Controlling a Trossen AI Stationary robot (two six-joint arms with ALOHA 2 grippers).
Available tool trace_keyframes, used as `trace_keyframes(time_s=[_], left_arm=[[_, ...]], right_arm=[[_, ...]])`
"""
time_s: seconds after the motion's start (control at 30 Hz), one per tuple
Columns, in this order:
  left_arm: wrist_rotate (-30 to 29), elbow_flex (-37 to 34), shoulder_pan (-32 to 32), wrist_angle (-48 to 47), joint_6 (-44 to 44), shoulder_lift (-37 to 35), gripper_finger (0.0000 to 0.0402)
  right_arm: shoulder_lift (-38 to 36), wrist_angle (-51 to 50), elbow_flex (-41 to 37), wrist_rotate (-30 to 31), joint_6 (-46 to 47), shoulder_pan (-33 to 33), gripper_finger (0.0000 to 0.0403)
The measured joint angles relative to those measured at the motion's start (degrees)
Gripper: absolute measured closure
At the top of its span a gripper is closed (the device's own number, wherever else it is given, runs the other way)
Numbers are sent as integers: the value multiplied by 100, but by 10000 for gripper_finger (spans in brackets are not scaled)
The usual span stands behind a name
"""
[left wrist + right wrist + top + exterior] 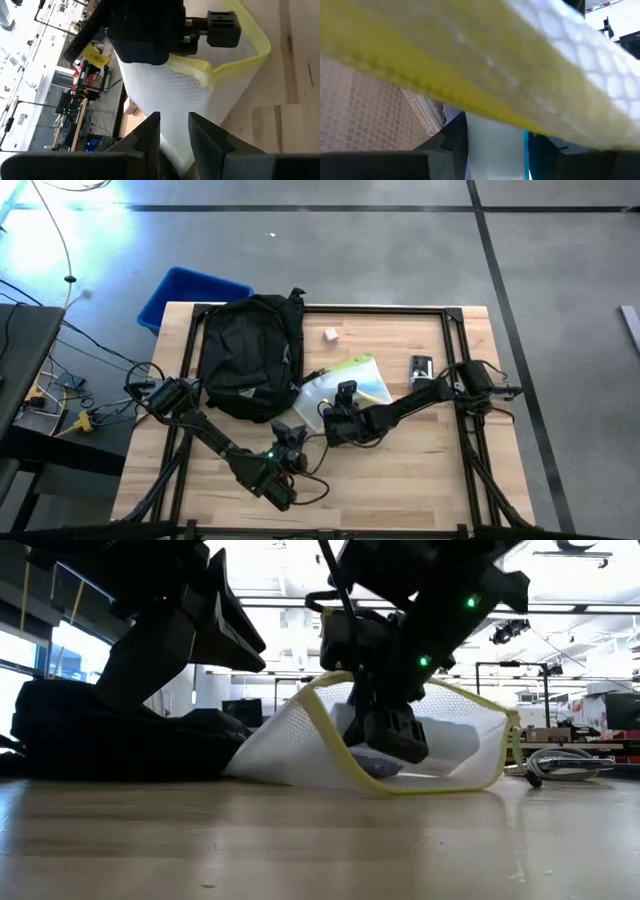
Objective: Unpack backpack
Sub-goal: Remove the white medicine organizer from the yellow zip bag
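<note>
On the table [420, 470], only the right wrist view shows jaws clamping something in the pouch [200, 100].

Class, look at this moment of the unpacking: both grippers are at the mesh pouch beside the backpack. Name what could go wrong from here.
1. The left gripper pinches only a corner of the mesh pouch; the thin mesh could slip out or tear if the arms pull apart.
2. The right gripper is inside the pouch's yellow-edged mouth; withdrawing could snag the edge and drag the pouch.
3. The arms are close together beside the backpack, so they might collide.
</note>
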Motion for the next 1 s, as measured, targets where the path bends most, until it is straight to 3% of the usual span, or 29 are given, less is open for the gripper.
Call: trace_keyframes(time_s=[0.37, 0.5, 0.63, 0.7, 0.87, 0.93, 1.0], left_arm=[[-2, 0, 8, -5, -9, 0, 319], [-2, 0, 0, -1, -7, -2, 319], [-3, 4, 6, 5, -9, -2, 319], [-4, 4, 2, 19, -10, -2, 319], [-9, 4, 10, 80, -13, -2, 319], [-9, 4, 8, 80, -11, -2, 319], [-11, 4, 8, 81, -13, -2, 319]], right_arm=[[-14, -2147, 1387, -745, 1271, 1132, 280], [-16, -2542, 1732, -1178, 1757, 1762, 280], [-16, -2791, 2180, -1178, 2062, 2446, 280], [-16, -2953, 2484, -762, 2123, 2767, 280], [-29, -3792, 3250, 1157, 1902, 3238, 280], [-49, -4677, 3443, 1782, 2050, 3117, 280], [-106, -5814, 3473, 2072, 2828, 2807, 280]])
